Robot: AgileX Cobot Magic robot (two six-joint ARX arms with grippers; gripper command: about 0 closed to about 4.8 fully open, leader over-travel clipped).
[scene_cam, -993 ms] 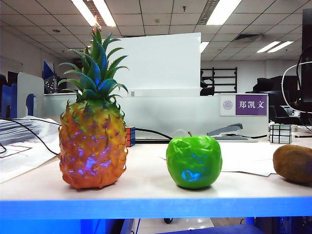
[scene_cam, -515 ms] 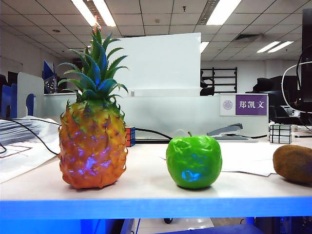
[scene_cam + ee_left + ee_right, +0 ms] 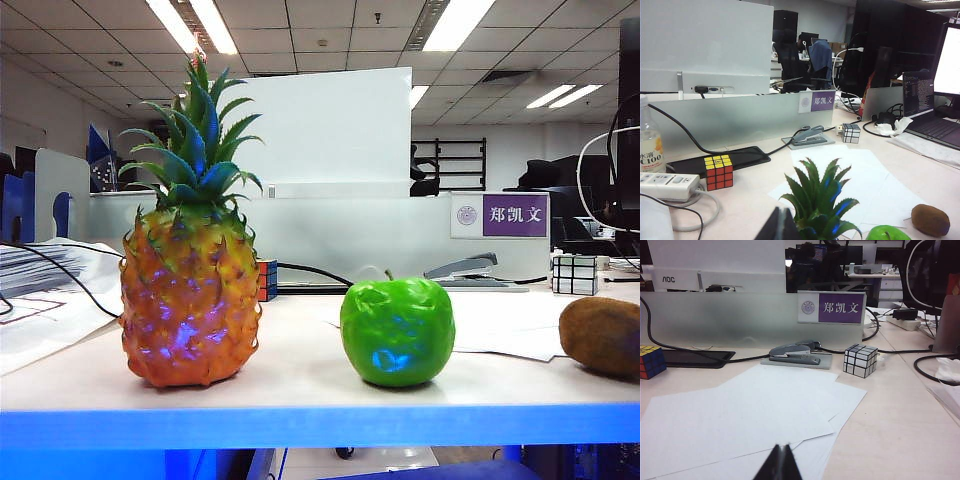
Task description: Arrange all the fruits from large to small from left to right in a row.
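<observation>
In the exterior view the fruits stand in a row near the table's front edge: the orange pineapple [image 3: 190, 300] with its green crown at the left, the glossy green apple [image 3: 397, 332] in the middle, the brown kiwi [image 3: 603, 336] at the right edge. No gripper shows in that view. The left wrist view looks over the pineapple crown [image 3: 821, 200], the apple's top [image 3: 887, 233] and the kiwi [image 3: 930, 220]; my left gripper [image 3: 782, 218] is shut and empty beside the crown. My right gripper [image 3: 780, 455] is shut and empty above white paper sheets [image 3: 740, 412].
Behind the fruits lie a coloured puzzle cube [image 3: 718, 172], a silver mirror cube [image 3: 860, 360], a grey stapler [image 3: 796, 354], a power strip [image 3: 669, 186] with cables, and a yellow-labelled bottle [image 3: 650, 150]. A frosted partition [image 3: 330, 235] with a purple name plate closes the back. A laptop [image 3: 932, 107] sits at the far right.
</observation>
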